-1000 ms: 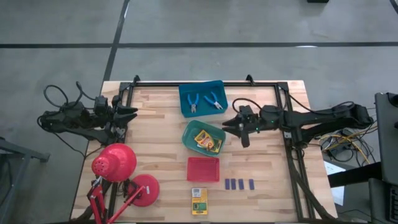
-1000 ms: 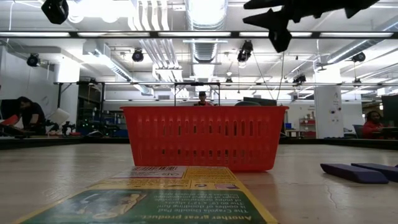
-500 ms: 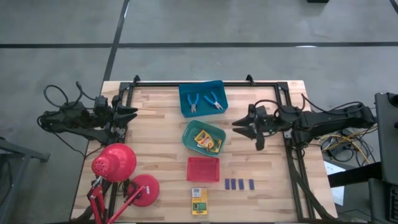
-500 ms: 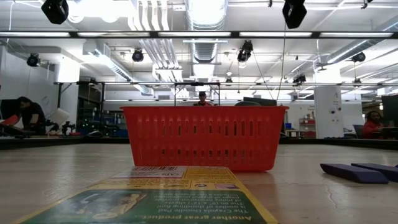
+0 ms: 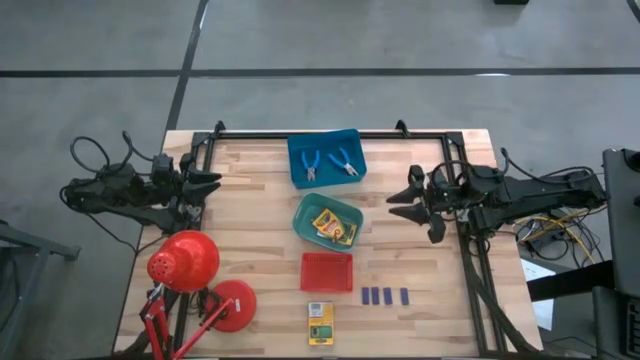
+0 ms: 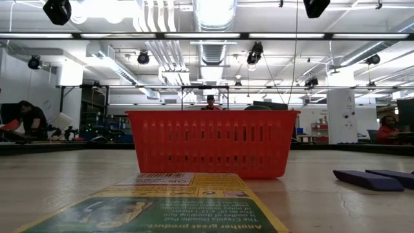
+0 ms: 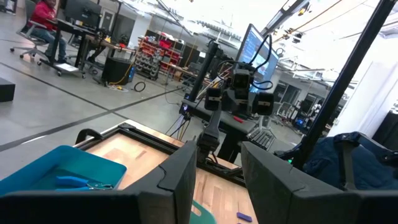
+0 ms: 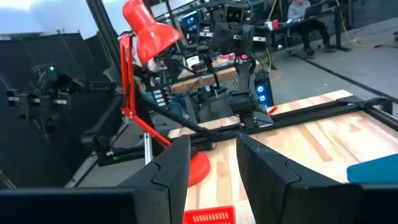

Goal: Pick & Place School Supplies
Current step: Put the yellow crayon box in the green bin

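Two blue-handled tools (image 5: 326, 164) lie in the blue tray (image 5: 352, 140) at the far middle. Yellow-and-green boxes (image 5: 335, 227) lie in the green tray (image 5: 303, 212). Another such box (image 5: 320, 322) lies flat at the near edge, and several dark blue blocks (image 5: 385, 296) lie in a row to its right. My right gripper (image 5: 398, 205) hangs open and level above the table's right part, right of the green tray, with nothing between its fingers (image 8: 171, 174). My left gripper (image 5: 208, 185) waits open at the left edge, also with nothing in it (image 7: 217, 180).
A red tray (image 5: 327, 271) stands between the green tray and the near box; in the low view it shows as a red basket (image 6: 210, 142). A red desk lamp (image 5: 185, 262) occupies the near left corner. A dark frame (image 5: 330, 133) runs along the table's far and side edges.
My right gripper has drawn back from beside the green tray toward the table's right edge and has risen, rolling a little. In the low view it has gone up almost out of the picture. Its fingers have stayed as far apart as before.
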Controlling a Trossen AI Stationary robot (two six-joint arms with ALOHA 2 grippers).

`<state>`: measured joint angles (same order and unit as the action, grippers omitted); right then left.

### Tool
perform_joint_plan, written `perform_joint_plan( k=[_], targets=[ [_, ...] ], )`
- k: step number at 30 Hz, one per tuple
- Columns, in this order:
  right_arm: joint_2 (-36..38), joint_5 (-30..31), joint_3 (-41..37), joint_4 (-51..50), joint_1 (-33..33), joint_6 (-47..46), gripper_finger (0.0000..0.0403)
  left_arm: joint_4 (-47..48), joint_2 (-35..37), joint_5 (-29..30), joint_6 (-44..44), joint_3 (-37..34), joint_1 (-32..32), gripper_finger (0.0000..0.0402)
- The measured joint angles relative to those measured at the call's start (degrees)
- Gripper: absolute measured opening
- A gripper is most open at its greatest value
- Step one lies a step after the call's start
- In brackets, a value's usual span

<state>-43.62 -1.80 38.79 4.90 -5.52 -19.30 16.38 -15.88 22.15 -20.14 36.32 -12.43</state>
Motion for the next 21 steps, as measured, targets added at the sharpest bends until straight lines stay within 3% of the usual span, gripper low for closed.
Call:
perform_joint_plan(
  k=[21],
  targets=[
    [-2.9,0.0,0.0,0.0,0.0,0.0,0.0125,0.0,0.0,0.0,0.0,0.0,0.0,0.0133]
  ],
)
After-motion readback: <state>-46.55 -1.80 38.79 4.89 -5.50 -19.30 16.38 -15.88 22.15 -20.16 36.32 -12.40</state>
